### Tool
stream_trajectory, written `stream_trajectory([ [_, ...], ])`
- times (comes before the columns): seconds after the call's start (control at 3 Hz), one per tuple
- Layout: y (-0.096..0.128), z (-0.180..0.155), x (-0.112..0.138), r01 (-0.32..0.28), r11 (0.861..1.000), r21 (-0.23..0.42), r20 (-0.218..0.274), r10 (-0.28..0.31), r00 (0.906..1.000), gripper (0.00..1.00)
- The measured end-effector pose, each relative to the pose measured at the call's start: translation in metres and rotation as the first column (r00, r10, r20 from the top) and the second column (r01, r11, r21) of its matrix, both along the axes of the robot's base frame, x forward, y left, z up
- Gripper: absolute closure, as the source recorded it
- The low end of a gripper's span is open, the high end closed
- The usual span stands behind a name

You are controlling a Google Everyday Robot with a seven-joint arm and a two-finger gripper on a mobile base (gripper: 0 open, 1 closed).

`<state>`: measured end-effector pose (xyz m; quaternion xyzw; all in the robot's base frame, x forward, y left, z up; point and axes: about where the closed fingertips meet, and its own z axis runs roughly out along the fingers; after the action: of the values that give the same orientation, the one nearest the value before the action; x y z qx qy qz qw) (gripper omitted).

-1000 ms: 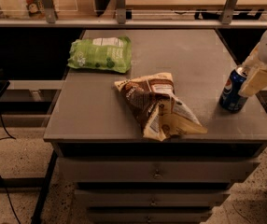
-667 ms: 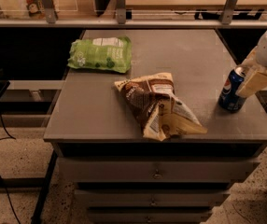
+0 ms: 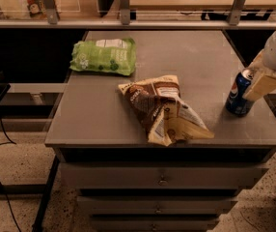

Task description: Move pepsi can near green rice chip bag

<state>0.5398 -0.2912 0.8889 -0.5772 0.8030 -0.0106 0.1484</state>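
The pepsi can (image 3: 238, 94) stands upright near the right front corner of the grey table (image 3: 94, 115). It is dark blue with a round logo and a silver top. My gripper (image 3: 255, 81) comes in from the right edge and is at the can's upper right side; one cream finger (image 3: 261, 84) lies against the can. The green rice chip bag (image 3: 104, 56) lies flat at the far left of the table, well away from the can.
A larger brown-and-cream snack bag (image 3: 160, 109) lies crumpled in the middle front of the table, between the can and the green bag. Drawers sit under the tabletop. A railing and shelf run behind the table.
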Motion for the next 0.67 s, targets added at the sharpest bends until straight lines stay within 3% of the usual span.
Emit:
stream_trajectory([
  [0.33, 0.002, 0.005, 0.005, -0.01, 1.0, 0.013, 0.01, 0.01, 0.9999, 1.0],
  [0.67, 0.01, 0.019, 0.028, -0.048, 0.999, 0.018, 0.026, 0.047, 0.9986, 1.0],
])
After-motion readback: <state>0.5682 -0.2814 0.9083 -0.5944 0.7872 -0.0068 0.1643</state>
